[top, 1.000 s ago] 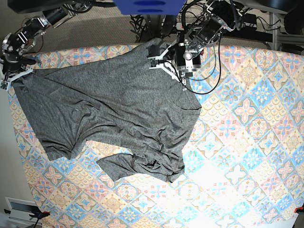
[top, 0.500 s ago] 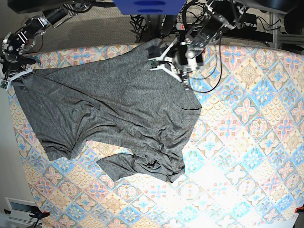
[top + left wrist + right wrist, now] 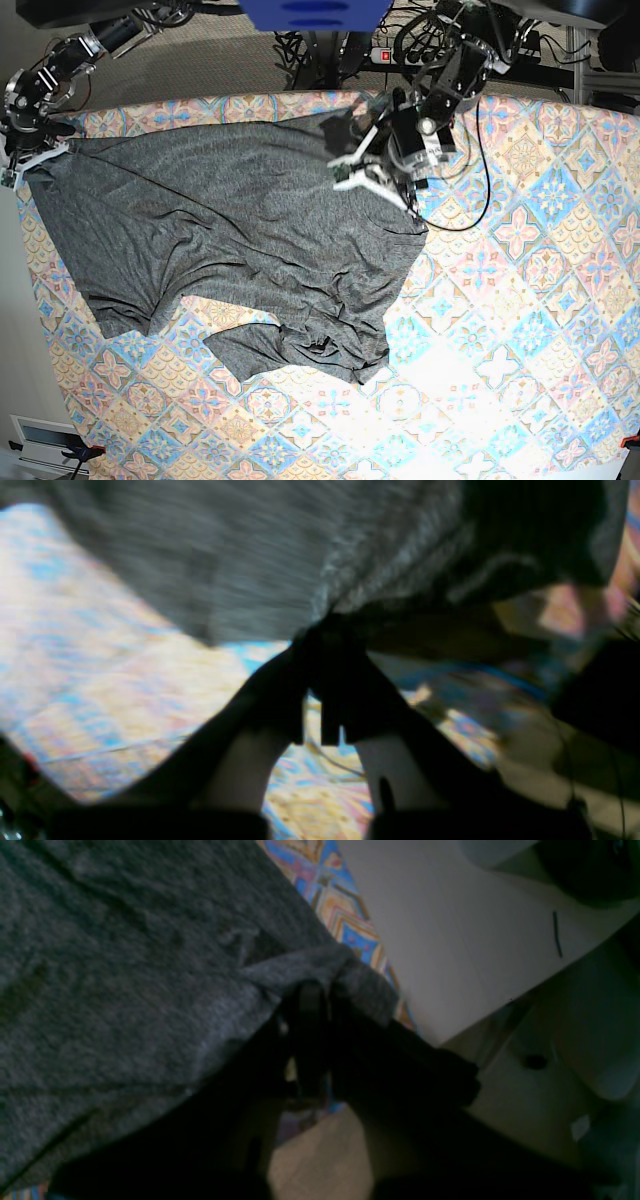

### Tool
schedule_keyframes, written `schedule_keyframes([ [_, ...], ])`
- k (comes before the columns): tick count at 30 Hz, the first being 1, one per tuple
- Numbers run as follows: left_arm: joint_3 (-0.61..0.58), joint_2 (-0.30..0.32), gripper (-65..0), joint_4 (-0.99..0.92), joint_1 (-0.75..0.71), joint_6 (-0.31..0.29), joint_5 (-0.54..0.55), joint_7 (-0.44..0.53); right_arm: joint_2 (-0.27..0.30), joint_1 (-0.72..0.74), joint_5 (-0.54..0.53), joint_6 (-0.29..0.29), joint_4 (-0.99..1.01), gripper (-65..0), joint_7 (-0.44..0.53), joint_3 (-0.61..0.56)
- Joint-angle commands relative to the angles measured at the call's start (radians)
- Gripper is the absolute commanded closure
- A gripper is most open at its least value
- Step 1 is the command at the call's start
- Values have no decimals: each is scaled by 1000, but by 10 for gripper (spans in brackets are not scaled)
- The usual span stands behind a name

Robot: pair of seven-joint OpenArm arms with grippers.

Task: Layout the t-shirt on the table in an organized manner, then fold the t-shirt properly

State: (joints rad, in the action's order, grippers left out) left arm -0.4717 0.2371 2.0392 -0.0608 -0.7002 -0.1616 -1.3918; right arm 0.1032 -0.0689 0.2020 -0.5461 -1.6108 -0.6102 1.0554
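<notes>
fingers of the left gripper are pressed together, pinching an edge of the t-shirt; the fabric lifts and drapes from the pinch point in the left wrist view. fingers of the right gripper are likewise clamped on a bunched corner of the same garment, at the table edge on the base view's left. the t-shirt lies spread and wrinkled across the left and middle of the patterned table, lower portion crumpled. no print, label or legible writing shows on the garment or grippers.
</notes>
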Motion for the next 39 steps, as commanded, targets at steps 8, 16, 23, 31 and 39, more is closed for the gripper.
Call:
schedule_keyframes([
  [8,222,-60,-25,11,32,2,0,-4,22,10,-9,5,-23,0,20,3],
  [16,224,-60,-25,10,54,2,-5,-4,22,13,-9,5,-24,0,20,1],
  [23,232,-60,-26,10,94,2,-8,-4,28,102,-9,5,-18,0,20,1],
  [31,232,-61,-26,5,131,2,-10,-4,43,165,-9,5,-15,0,17,-33],
  [39,314,-61,-26,-47,160,2,-10,-4,46,175,6,27,108,0,20,-136],
])
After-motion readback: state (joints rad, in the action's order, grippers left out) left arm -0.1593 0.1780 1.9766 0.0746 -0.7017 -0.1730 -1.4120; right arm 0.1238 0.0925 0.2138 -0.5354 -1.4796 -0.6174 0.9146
